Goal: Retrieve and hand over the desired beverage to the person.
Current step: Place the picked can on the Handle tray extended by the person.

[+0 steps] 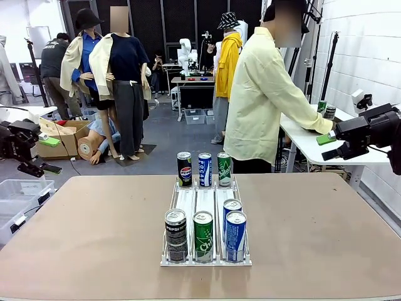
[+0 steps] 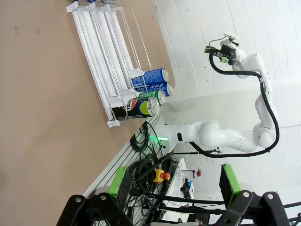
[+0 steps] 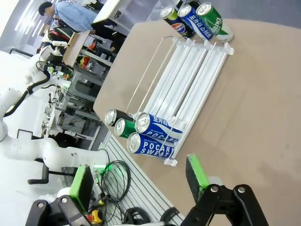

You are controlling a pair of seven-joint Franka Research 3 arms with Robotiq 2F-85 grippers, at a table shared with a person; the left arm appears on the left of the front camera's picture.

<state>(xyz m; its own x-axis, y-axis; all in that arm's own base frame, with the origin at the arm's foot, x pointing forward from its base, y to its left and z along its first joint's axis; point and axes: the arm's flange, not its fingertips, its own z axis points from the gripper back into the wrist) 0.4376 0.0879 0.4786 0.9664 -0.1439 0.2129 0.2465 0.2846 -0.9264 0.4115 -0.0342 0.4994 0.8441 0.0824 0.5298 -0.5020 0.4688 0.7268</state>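
Both arms hang back at the sides of the counter [image 1: 94, 219], well apart from the drinks, so the job looks to be at its very start: nothing is picked and nothing is on offer. The left pincer [image 1: 37, 147] sits off the left edge with its green-padded fingers spread and empty, and the left wrist view shows the same wide gap [image 2: 174, 181]; the right pincer [image 1: 329, 139] hovers off the right side, likewise spread and empty, as its own wrist view confirms [image 3: 138, 181]. The drinks wait in a white wire rack [image 1: 205, 207] in the middle of the counter: at the near end a black cola can [image 1: 175, 234], a green can [image 1: 202, 236] and two blue cans [image 1: 234, 232] one behind the other; at the far end, standing upright, a cola can [image 1: 184, 169], a blue can [image 1: 205, 169] and a green can [image 1: 224, 169]. The person [image 1: 260, 100] in the pale-yellow shirt stands beyond the far right corner, turned sideways toward a white side table [image 1: 313, 147], with a hand on it, and I see no pointing toward any can. So I judge the step in hand is waiting to learn which drink is wanted; the next move calls for one arm to reach over the rack, lower open fingers around the chosen can and close on it
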